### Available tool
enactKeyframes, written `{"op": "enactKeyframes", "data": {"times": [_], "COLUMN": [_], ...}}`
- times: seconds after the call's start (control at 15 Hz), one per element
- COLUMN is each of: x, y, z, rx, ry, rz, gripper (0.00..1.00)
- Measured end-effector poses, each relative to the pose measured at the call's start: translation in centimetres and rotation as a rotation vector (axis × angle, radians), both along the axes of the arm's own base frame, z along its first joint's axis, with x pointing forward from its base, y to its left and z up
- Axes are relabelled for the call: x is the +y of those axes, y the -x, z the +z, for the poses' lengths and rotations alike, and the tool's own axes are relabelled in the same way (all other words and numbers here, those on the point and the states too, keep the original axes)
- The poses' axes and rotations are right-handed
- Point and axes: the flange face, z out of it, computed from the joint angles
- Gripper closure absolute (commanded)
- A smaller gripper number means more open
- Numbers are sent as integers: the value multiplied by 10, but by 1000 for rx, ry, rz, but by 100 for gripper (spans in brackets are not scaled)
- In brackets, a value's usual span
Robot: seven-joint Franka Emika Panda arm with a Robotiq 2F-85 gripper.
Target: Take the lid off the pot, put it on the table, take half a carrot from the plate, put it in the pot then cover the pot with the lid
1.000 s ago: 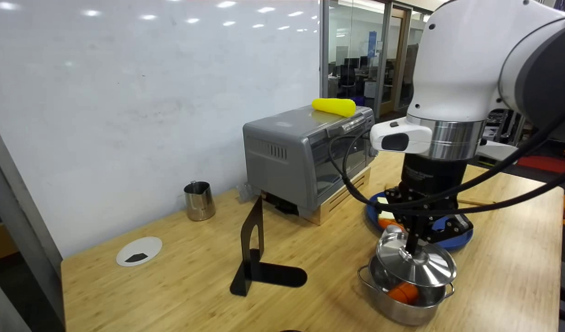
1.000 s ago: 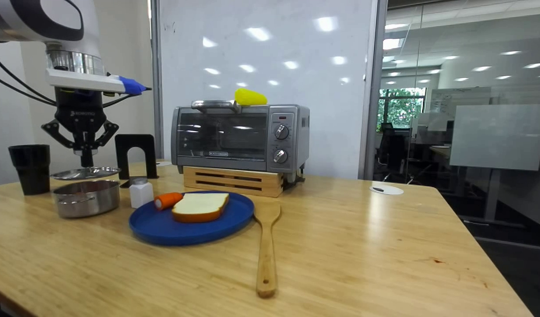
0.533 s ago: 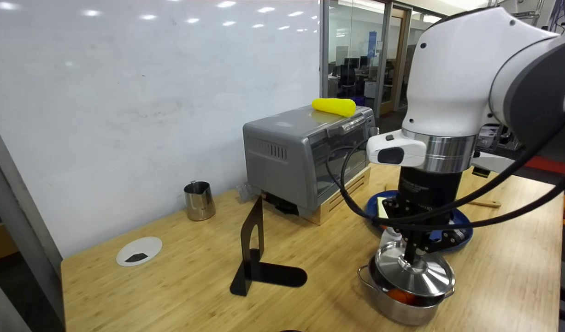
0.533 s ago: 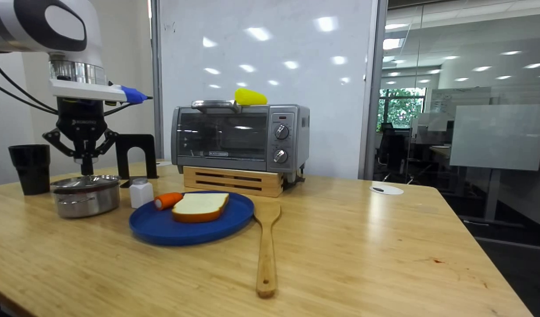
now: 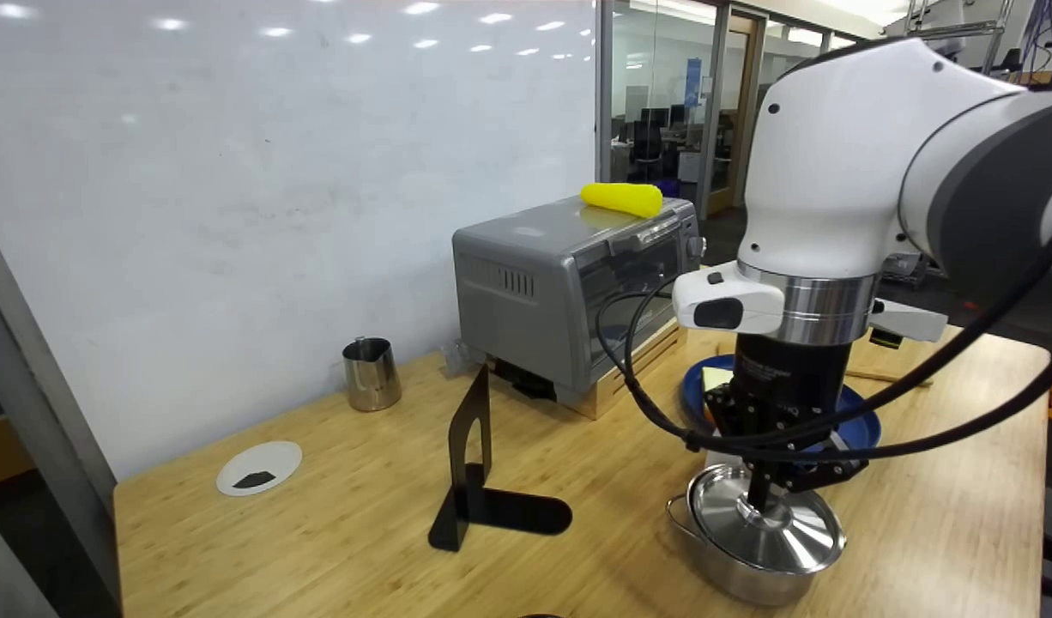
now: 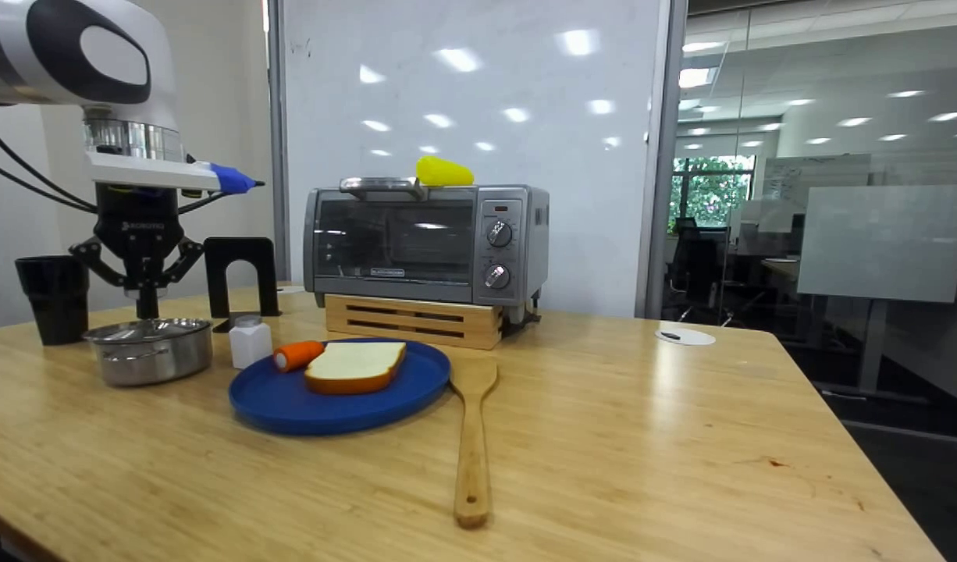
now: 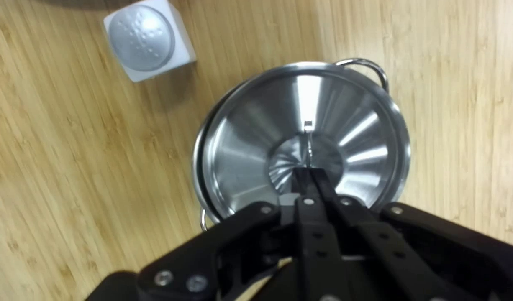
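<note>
The shiny lid [image 5: 792,542] lies over the top of the pot [image 5: 745,584]. In the wrist view the lid [image 7: 248,138] sits slightly to one side, and a thin dark gap shows along the left of the pot rim [image 7: 198,179]. My gripper [image 7: 309,172] is shut on the lid's small handle, upright above the lid's middle. In an exterior view the gripper [image 6: 147,308] points straight down at the lid [image 6: 147,330]. The pot's inside is hidden. One orange half carrot [image 6: 295,355] lies on the blue plate [image 6: 338,417], beside a bread slice [image 6: 357,367]. The table [image 6: 642,453] is light wood.
A white shaker [image 6: 250,343] stands between pot and plate. A black cup [image 6: 55,300] and a black bookend [image 6: 240,273] stand near the pot. A toaster oven [image 6: 400,242] is behind the plate. A wooden spatula [image 6: 472,445] lies beside the plate.
My gripper has moved down with the lid onto the pot. The orange carrot piece seen inside the pot earlier is now hidden under the lid.
</note>
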Motion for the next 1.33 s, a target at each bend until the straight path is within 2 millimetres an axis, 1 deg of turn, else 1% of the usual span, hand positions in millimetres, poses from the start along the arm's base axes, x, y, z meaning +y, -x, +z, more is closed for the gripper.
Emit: {"op": "enactKeyframes", "data": {"times": [0.67,0.73,0.8,0.93,1.27,1.33], "x": [6,6,6,6,6,7], "y": [-4,-4,-4,-4,-4,-4], "z": [-1,-1,-1,-1,0,2], "rx": [0,0,0,0,-1,-3], "ry": [-2,-1,-1,0,0,0], "rz": [10,10,11,14,25,27], "gripper": [99,72,71,59,23,17]}}
